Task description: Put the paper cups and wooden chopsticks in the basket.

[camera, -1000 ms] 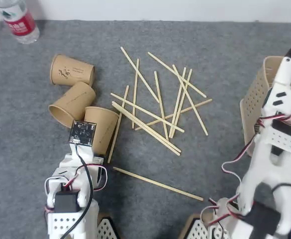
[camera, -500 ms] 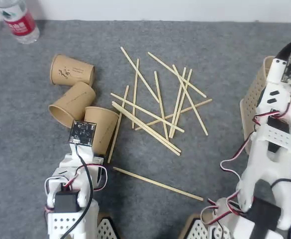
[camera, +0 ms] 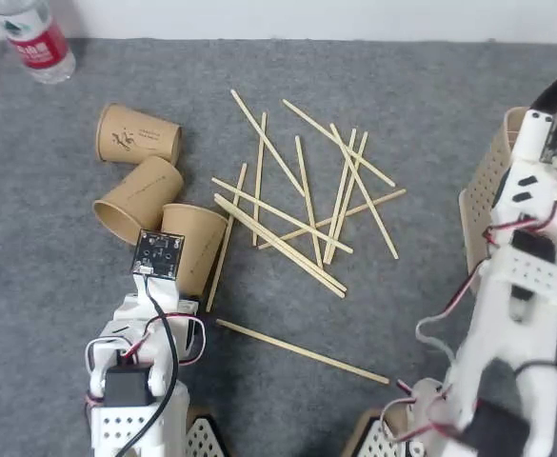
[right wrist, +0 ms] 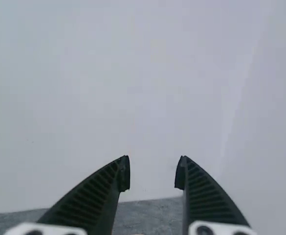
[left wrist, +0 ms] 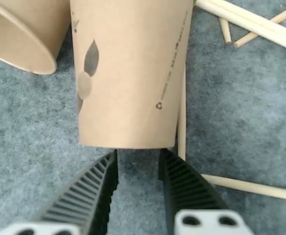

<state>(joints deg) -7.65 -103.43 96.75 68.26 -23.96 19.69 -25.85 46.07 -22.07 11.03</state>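
Paper cups (camera: 137, 200), three, are laid on their sides toward the desk's left edge. The nearest cup (left wrist: 130, 73) is set with its narrower base end just ahead of the left end effector (left wrist: 138, 159), whose jaws are held narrowly apart, empty. Being light, thin-walled and easily crushed, it is judged best taken gently across the base.

Wooden chopsticks (camera: 302, 205) are scattered mid-desk, with one stray chopstick (camera: 302, 352) nearer the front edge. They are stiff, slim and best pinched mid-length.

Basket (camera: 487, 190) is placed at the right edge, and above it the right end effector (right wrist: 152, 176) is raised, partly open, with nothing held.

Bottle (camera: 35, 38) is placed at the far left corner.
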